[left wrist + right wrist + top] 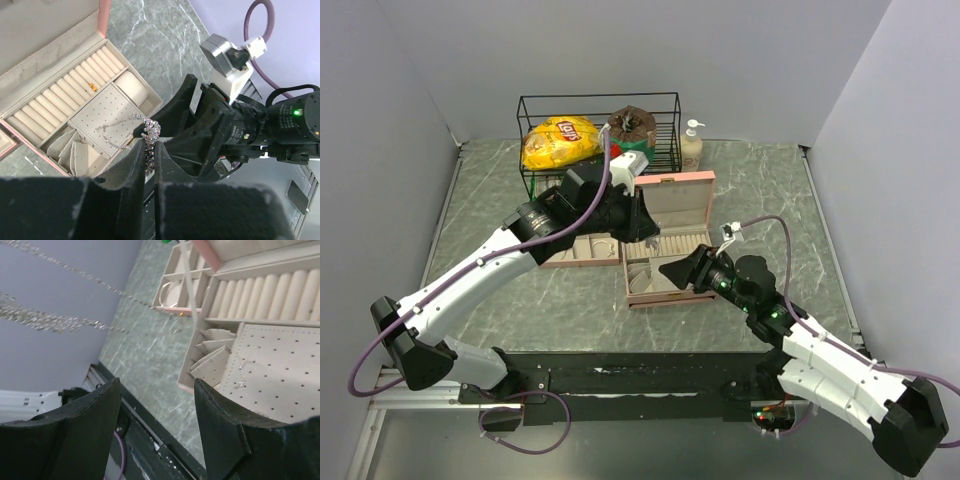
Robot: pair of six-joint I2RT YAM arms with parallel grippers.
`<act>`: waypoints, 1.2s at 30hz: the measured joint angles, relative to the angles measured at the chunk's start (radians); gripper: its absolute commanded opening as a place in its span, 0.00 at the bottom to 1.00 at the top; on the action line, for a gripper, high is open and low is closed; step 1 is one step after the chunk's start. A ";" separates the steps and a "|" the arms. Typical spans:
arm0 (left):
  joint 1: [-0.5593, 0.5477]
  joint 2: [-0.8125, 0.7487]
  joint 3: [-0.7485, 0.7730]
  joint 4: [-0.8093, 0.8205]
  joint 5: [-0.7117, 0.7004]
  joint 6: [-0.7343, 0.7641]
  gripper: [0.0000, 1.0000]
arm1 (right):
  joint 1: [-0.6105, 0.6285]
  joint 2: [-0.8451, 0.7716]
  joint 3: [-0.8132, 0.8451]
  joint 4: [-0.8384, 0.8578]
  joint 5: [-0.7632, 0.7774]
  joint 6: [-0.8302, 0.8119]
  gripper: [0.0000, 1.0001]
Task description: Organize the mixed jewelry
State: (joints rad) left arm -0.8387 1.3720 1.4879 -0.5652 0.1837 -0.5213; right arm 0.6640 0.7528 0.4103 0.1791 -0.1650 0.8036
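The pink jewelry box lies open, its beige compartment tray beside it. My left gripper is shut on a sparkly silver chain, held high above the box's perforated panel, where a thin silver piece lies. A tiny gold piece sits among the ring rolls. My right gripper stands open and holds nothing, close beside the left one at the box's near corner. Fine silver chain strands cross its view. A wire hoop rests in the tray.
A black wire basket at the back holds a yellow chip bag and a brown item. A pump bottle stands to its right. A black mounting plate runs along the near edge.
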 measured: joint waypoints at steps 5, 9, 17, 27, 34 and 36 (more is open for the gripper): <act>-0.001 0.000 0.000 0.000 0.000 -0.007 0.01 | 0.000 0.047 0.000 0.003 0.043 0.015 0.65; -0.001 0.000 0.000 0.000 0.000 -0.014 0.01 | 0.000 0.100 0.008 0.009 0.058 0.018 0.63; -0.001 0.000 0.000 0.000 -0.001 -0.016 0.01 | 0.000 0.155 0.053 0.051 0.076 0.018 0.62; -0.001 0.000 0.000 0.000 -0.005 -0.016 0.01 | 0.000 0.232 0.081 0.097 0.087 0.018 0.60; -0.001 0.000 0.000 0.000 -0.005 -0.016 0.01 | 0.000 0.287 0.082 0.156 0.076 0.018 0.59; -0.001 0.000 0.000 0.000 -0.005 -0.016 0.01 | 0.000 0.299 0.084 0.173 0.068 0.018 0.58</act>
State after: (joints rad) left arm -0.8394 1.3716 1.4879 -0.5648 0.1787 -0.5377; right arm 0.6643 1.0515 0.4942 0.3519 -0.0967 0.8219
